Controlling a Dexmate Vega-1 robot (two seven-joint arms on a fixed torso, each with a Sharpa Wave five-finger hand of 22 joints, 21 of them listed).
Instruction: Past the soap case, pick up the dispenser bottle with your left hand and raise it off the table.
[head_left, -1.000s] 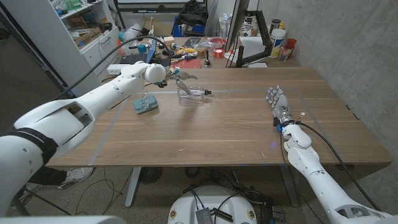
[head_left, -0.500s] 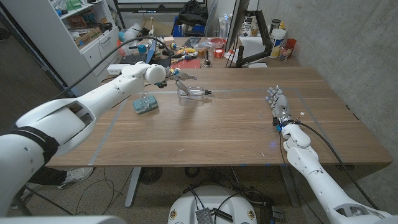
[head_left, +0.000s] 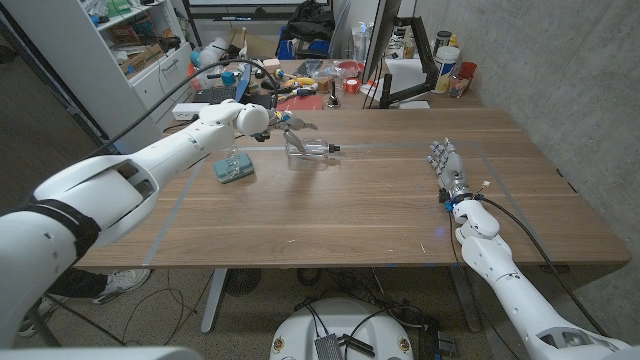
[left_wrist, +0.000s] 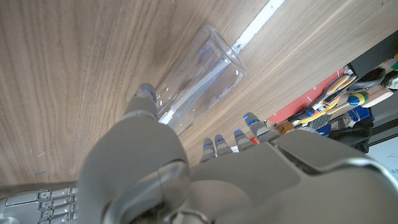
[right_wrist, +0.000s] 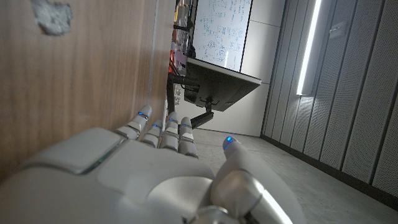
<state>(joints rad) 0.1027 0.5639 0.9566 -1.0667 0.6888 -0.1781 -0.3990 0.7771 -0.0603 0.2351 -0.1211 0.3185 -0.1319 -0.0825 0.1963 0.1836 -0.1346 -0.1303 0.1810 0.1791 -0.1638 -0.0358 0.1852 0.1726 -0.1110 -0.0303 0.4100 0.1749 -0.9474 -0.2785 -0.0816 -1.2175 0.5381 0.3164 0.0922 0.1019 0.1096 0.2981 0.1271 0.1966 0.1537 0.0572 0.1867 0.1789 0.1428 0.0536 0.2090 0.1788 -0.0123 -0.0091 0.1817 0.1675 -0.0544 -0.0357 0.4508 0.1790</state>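
Wood grain runs across the table (head_left: 350, 215), which has a pale line along its far part and grey wall panels to its right. Nearest on the right side, the right hand (head_left: 447, 165) stands on its edge by the table's right part, fingers held together and pointing away, holding nothing; in the right wrist view the same hand (right_wrist: 155, 162) has its fingers straight along the wood.

Further in on the left, the soap case (head_left: 233, 168), a small teal box with a clear top, sits on the table beside the left forearm. Just past it and to its right, the dispenser bottle (head_left: 307, 150) lies on its side on the wood, clear, with its dark nozzle pointing right. The left hand (head_left: 283, 124) reaches over the bottle's left end, its fingers spread above it. In the left wrist view the thumb tip (left_wrist: 145, 94) touches the clear bottle (left_wrist: 199, 74) and the other fingers (left_wrist: 249, 121) hang apart on its far side, so the grasp is wide and not closed around it; the bottle rests on the table.

Beyond the far edge stand a cluttered bench (head_left: 310, 75) with tools, a white shelf unit (head_left: 140, 50) at the left and a monitor arm (head_left: 400, 90).
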